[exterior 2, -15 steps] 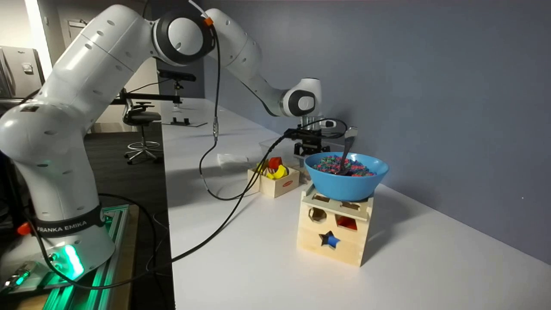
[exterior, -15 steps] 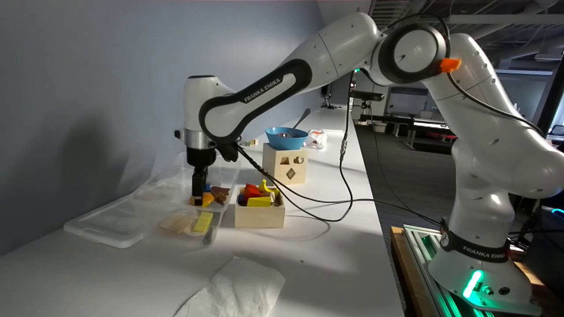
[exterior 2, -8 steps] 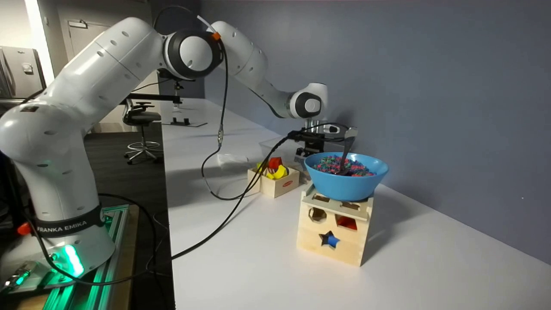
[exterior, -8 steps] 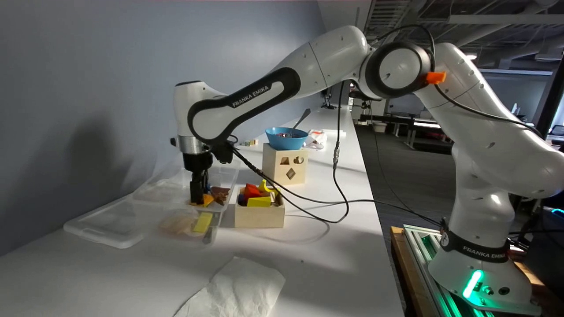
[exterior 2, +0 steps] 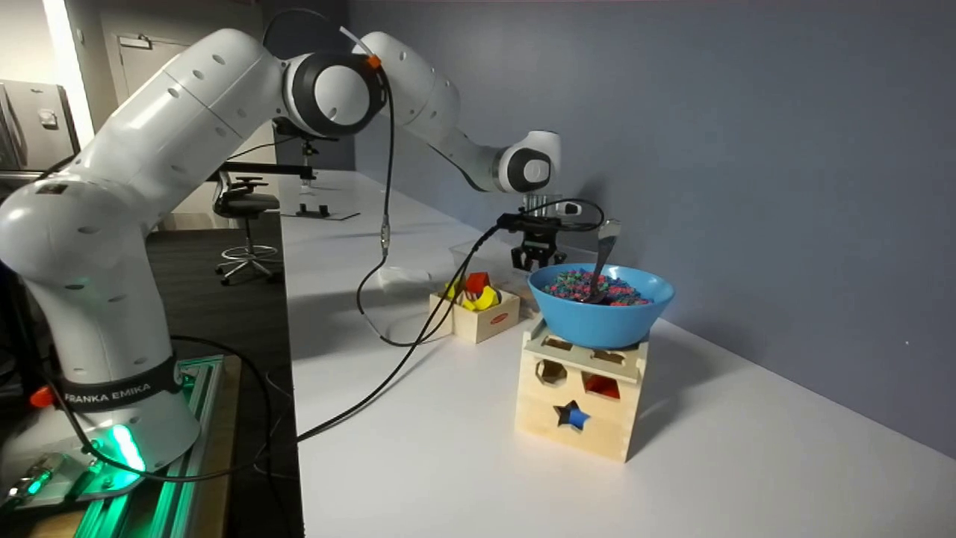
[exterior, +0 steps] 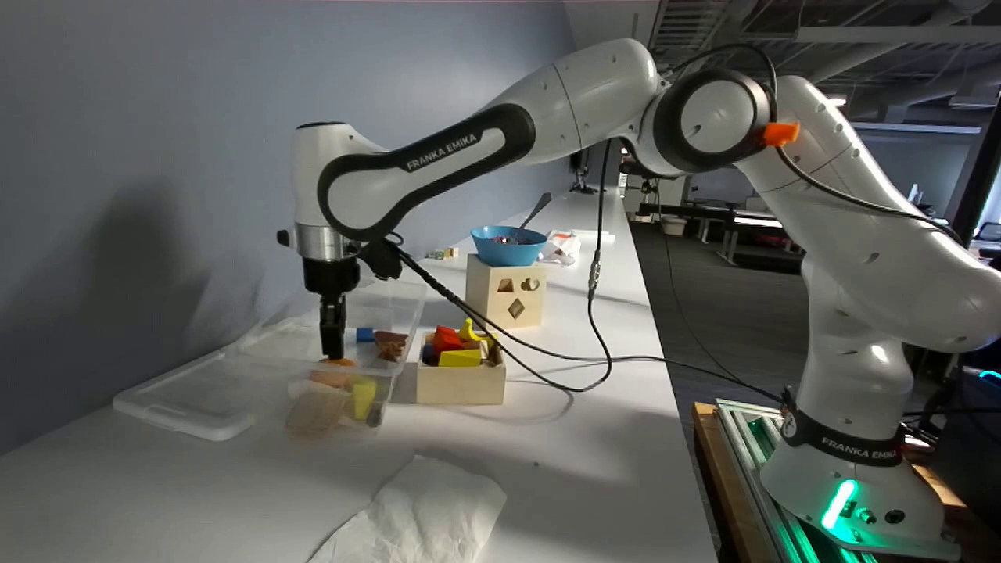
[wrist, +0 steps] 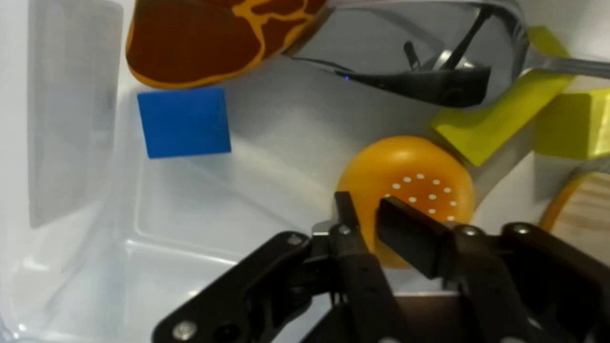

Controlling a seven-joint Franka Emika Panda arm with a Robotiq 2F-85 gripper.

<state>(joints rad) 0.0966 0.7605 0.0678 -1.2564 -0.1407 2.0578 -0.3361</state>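
Observation:
Inside a clear plastic bin (wrist: 186, 209), a round orange toy bun (wrist: 429, 162) with white dots lies beneath my gripper (wrist: 364, 196). The fingers are apart, with a narrow gap through which the bun's top shows; nothing is held between them. Whether the tips touch the bun cannot be told. In an exterior view the gripper (exterior: 332, 356) points straight down just above the bun (exterior: 332, 377). Around it in the bin lie a blue block (wrist: 185, 123), a brown toy piece with orange edging (wrist: 190, 43), a shiny metal utensil (wrist: 405, 43) and yellow blocks (wrist: 495, 124).
A wooden box (exterior: 460, 387) of coloured blocks stands beside the bin. Farther along is a wooden shape sorter (exterior 2: 575, 396) bearing a blue bowl (exterior 2: 601, 321) with a spoon in it. A plastic lid (exterior: 188, 403) and white cloth (exterior: 430, 508) lie nearby. The wall (exterior: 156, 195) is close.
My gripper dipped, then rose and shifted left in an exterior view, its fingers drawing closer together. The orange bun slid left, the yellow block turned, and the blue block came into fuller view.

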